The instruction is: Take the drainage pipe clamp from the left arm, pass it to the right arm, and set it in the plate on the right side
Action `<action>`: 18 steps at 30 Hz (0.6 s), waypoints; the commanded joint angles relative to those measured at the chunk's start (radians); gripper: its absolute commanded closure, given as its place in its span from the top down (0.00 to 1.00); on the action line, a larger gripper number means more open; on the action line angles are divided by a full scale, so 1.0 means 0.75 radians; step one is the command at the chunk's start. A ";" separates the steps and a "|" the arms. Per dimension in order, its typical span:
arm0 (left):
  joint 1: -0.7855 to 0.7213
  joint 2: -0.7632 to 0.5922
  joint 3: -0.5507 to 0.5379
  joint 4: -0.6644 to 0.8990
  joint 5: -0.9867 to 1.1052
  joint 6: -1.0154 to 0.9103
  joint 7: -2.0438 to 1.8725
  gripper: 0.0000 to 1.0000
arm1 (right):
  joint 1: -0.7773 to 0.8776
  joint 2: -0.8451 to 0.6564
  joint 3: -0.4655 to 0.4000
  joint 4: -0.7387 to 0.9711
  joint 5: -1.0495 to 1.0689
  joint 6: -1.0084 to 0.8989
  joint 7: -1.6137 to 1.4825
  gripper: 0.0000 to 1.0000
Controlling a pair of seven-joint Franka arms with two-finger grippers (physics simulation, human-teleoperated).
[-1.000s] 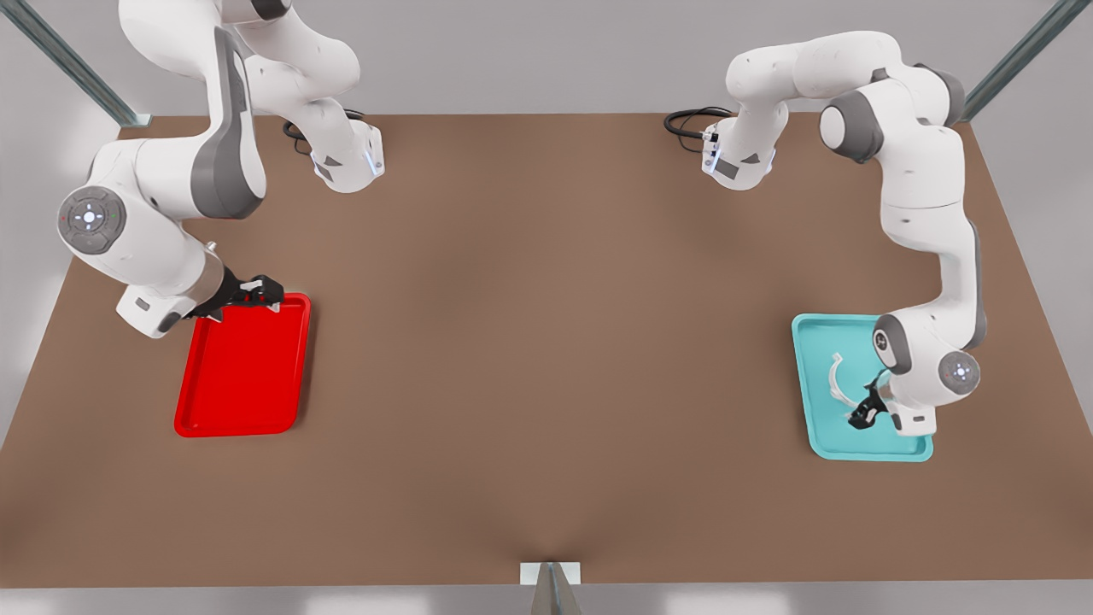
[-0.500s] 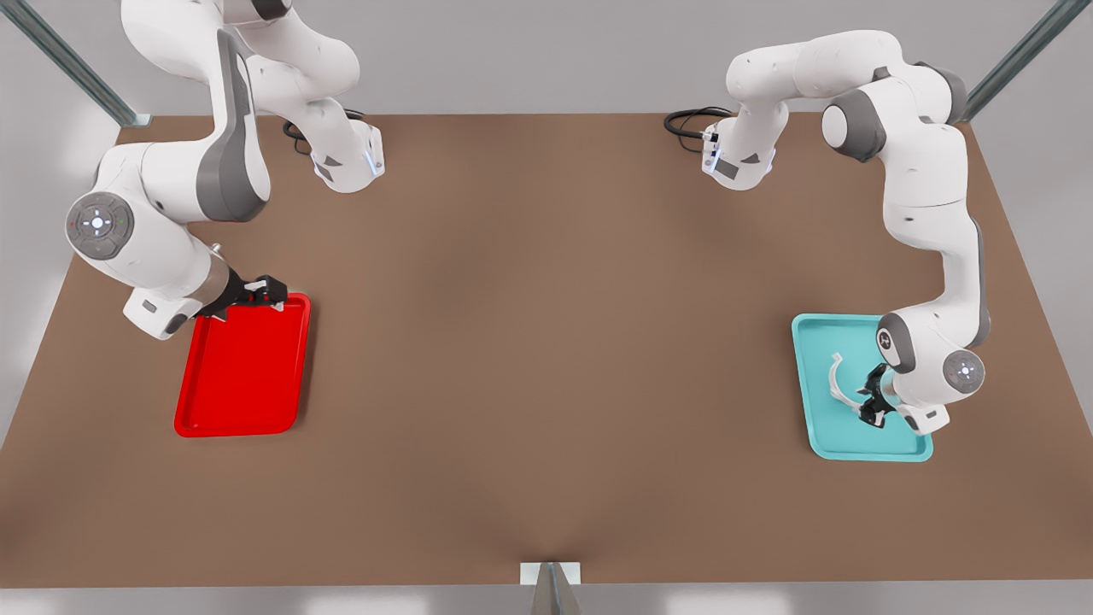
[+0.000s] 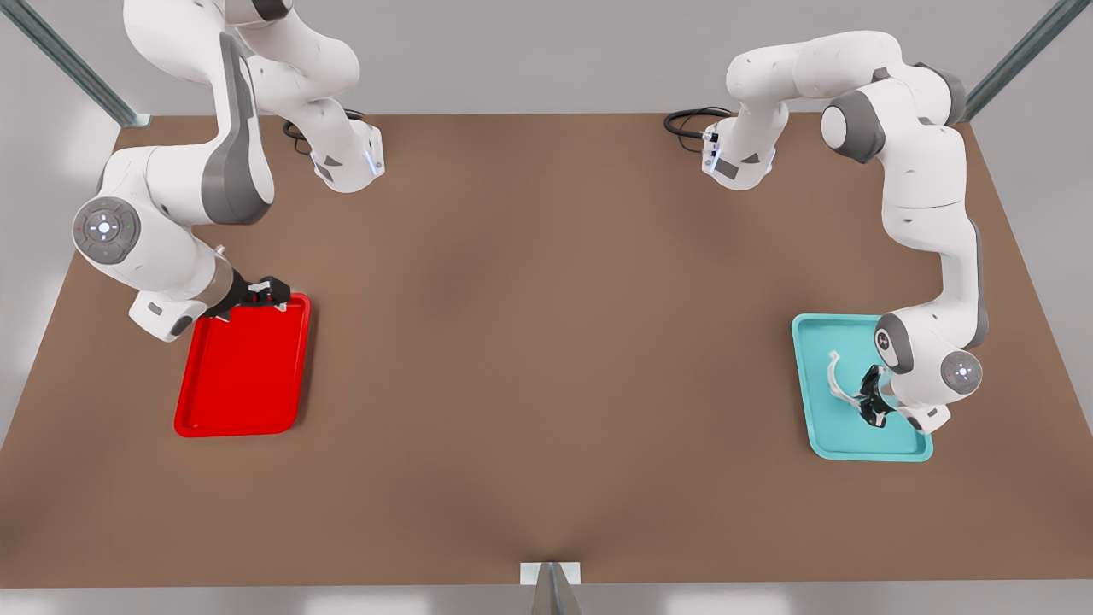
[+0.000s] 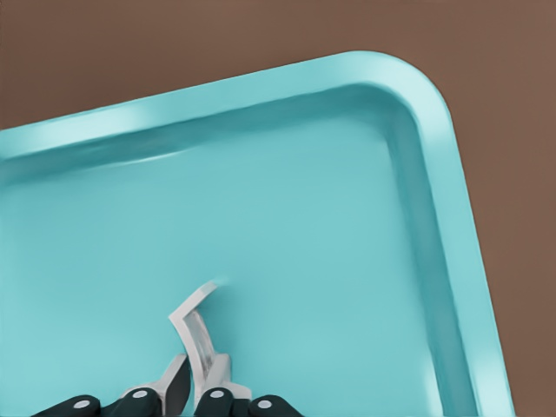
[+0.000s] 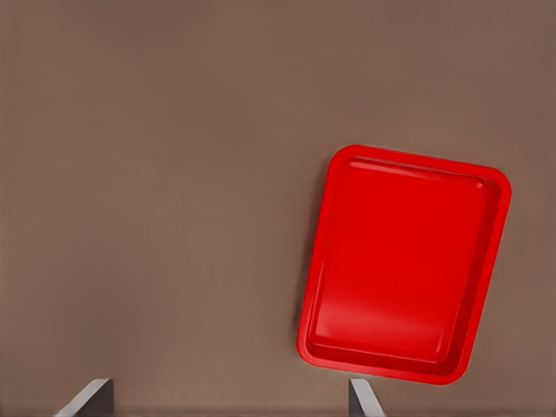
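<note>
The drainage pipe clamp (image 3: 835, 378), a thin white half-ring, lies in the teal tray (image 3: 824, 431) at the front view's right. My left gripper (image 3: 872, 403) is low over that tray at the clamp's near end. In the left wrist view its fingers (image 4: 172, 385) pinch the clamp's strap (image 4: 196, 320) from both sides, so the left gripper (image 4: 195, 380) is shut on it. The red plate (image 3: 239, 376) lies at the front view's left. My right gripper (image 3: 271, 295) hangs over the plate's far edge, open, with nothing between its fingers (image 5: 363, 395). The right wrist view shows the plate (image 5: 400, 269) bare.
Both trays sit on a brown table (image 3: 546, 342). The two arm bases (image 3: 346, 162) stand at the table's far edge with black cables (image 3: 687, 124) beside them. A small metal bracket (image 3: 551, 576) sticks up at the near edge.
My left gripper shifted slightly at the clamp's near end and closed on the strap. The right arm's elbow shifted slightly; its gripper stayed over the plate's edge.
</note>
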 commanded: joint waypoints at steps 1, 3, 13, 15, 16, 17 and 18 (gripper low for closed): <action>0.000 -0.001 0.000 0.001 0.001 0.000 -0.144 0.33 | 0.000 -0.001 -0.001 0.000 0.000 -0.001 -0.001 1.00; -0.002 -0.001 0.000 0.001 0.001 0.000 -0.144 0.33 | 0.000 0.001 -0.001 0.000 0.000 -0.001 -0.001 1.00; -0.002 -0.007 0.000 0.005 0.005 -0.002 -0.180 0.21 | 0.000 0.001 0.001 0.000 0.002 -0.003 -0.001 1.00; -0.012 -0.026 0.000 0.001 0.007 -0.011 -0.174 0.21 | 0.000 0.001 0.001 0.000 0.002 -0.003 -0.001 1.00; -0.016 -0.067 0.000 0.001 0.007 -0.019 -0.170 0.21 | 0.000 0.001 0.001 0.000 0.000 -0.003 -0.001 1.00; -0.016 -0.101 -0.004 -0.001 0.009 -0.039 -0.168 0.21 | 0.000 0.001 0.001 0.000 0.000 -0.003 -0.001 1.00; -0.025 -0.134 -0.014 -0.001 0.007 -0.043 -0.162 0.21 | 0.000 0.003 0.001 0.000 0.000 -0.003 -0.001 1.00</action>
